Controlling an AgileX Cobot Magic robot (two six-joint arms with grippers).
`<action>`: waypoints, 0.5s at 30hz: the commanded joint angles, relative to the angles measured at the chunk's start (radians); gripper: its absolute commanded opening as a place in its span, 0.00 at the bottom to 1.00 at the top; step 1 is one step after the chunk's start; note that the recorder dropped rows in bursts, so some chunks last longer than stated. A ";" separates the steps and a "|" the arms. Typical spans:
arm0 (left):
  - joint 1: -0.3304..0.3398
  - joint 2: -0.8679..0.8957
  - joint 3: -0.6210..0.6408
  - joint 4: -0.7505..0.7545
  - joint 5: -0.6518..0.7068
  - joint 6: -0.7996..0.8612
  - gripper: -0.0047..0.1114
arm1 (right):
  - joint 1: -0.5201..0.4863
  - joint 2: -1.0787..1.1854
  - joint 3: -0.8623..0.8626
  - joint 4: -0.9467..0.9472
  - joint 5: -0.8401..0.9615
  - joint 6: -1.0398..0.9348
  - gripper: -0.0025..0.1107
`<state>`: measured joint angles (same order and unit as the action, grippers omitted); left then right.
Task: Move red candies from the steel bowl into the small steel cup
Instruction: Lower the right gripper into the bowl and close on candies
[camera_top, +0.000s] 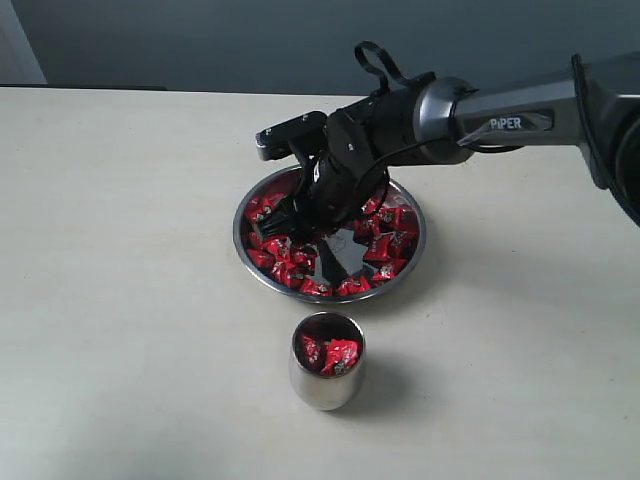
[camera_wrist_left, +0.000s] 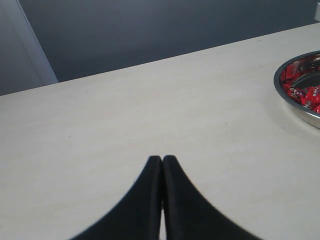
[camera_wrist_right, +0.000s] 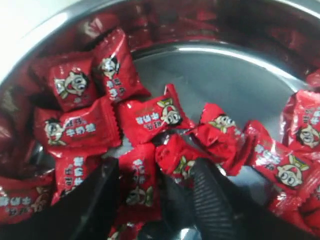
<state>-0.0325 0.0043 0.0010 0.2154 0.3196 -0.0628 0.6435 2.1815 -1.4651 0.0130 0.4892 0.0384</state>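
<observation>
Now right gripper (camera_wrist_right: 156, 167), spread wide, straddles shiny red wrapped candies (camera_wrist_right: 150, 117) in shallow polished steel bowl (camera_wrist_right: 240, 85) for pick; left gripper (camera_wrist_left: 162, 162) closed, idle.

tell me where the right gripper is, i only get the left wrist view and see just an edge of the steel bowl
Observer: The right gripper is down inside the wide shallow steel bowl, over its left half in the exterior view.
Operator: holding anything
Observer: No, it is open, with one red-wrapped candy lying between its jaws.
Operator: anything in the cup yet
Observer: Yes, the small rounded steel cup, nearer the exterior camera than the bowl, holds a few red candies.
</observation>
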 joint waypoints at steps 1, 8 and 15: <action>0.000 -0.004 -0.001 0.000 -0.007 -0.005 0.04 | -0.006 0.000 -0.006 -0.001 -0.005 0.001 0.33; 0.000 -0.004 -0.001 0.000 -0.007 -0.005 0.04 | -0.006 -0.002 -0.006 -0.004 -0.009 0.001 0.02; 0.000 -0.004 -0.001 0.000 -0.007 -0.005 0.04 | -0.006 -0.053 -0.006 -0.004 0.006 0.001 0.02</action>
<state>-0.0325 0.0043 0.0010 0.2154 0.3196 -0.0628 0.6435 2.1715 -1.4659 0.0130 0.4834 0.0410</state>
